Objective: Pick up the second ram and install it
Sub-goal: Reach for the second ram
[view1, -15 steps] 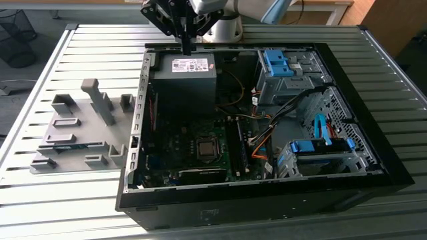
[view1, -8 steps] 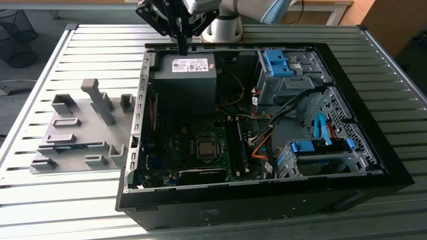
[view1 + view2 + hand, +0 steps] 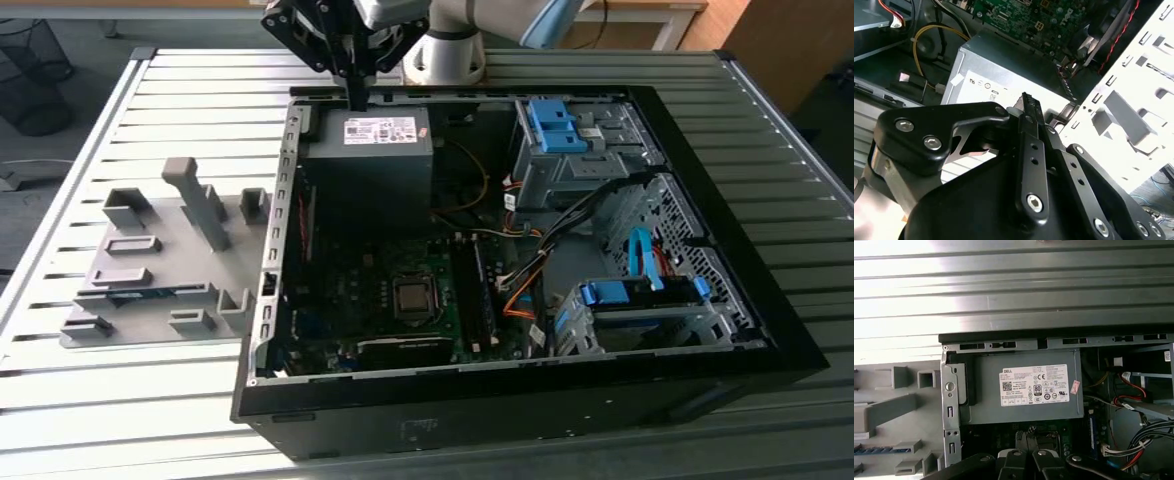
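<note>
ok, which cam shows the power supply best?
First wrist view: the power supply faces the camera, its whole labelled face in sight. The exterior view shows it obliquely inside the case, with the end effector near its far edge. In the second wrist view the end effector hides much of it.

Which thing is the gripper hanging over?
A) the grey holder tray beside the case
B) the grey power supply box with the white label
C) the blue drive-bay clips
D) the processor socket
B: in the exterior view the gripper hangs over the far end of the power supply box, close to its white label.
</note>
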